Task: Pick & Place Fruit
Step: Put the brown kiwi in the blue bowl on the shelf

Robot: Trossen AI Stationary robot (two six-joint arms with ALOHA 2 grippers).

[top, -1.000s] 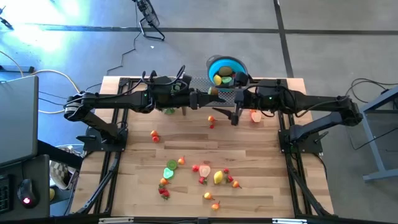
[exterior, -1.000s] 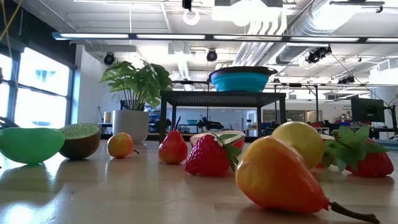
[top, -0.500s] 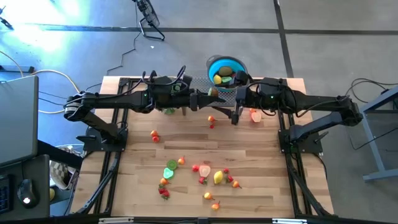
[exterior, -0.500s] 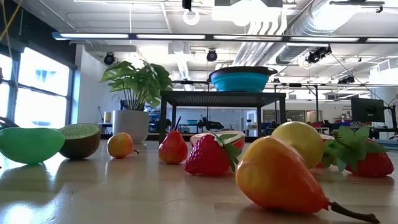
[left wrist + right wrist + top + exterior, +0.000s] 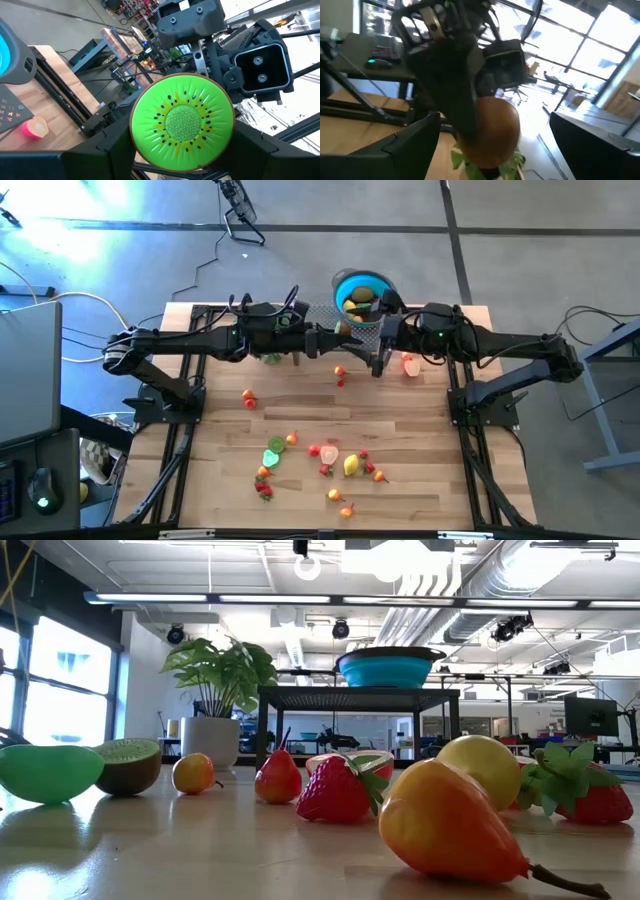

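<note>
The left gripper (image 5: 335,340) is clamped part-way closed on a toy kiwi half with a bright green seeded face and a brown rind (image 5: 182,121), holding it up off the table at the far edge, just beside the round blue bowl (image 5: 340,284) that sits on a dark raised stand; the cut face is turned toward its own wrist camera and the brown back toward the other arm, which looks like a hand-over pose or the last pause before the bowl, though I cannot tell which. The right gripper (image 5: 378,362) faces it from close by with its dark fingers (image 5: 410,145) spread as wide as they go and nothing between them, the kiwi's brown rind in the middle of its view, so it seems placed to receive the piece. The bowl already holds several fruits, yellow and green among them, so the sorting is under way. Most of the small toy fruit still lies on the pale wooden table (image 5: 210,480): a loose cluster near the front edge with a yellow lemon (image 5: 351,465), a red strawberry (image 5: 338,790), a green lime half (image 5: 271,457) and orange pieces, and a few strays nearer the grippers. A bushy green potted plant (image 5: 220,675) stands at the back, apart from the work
</note>
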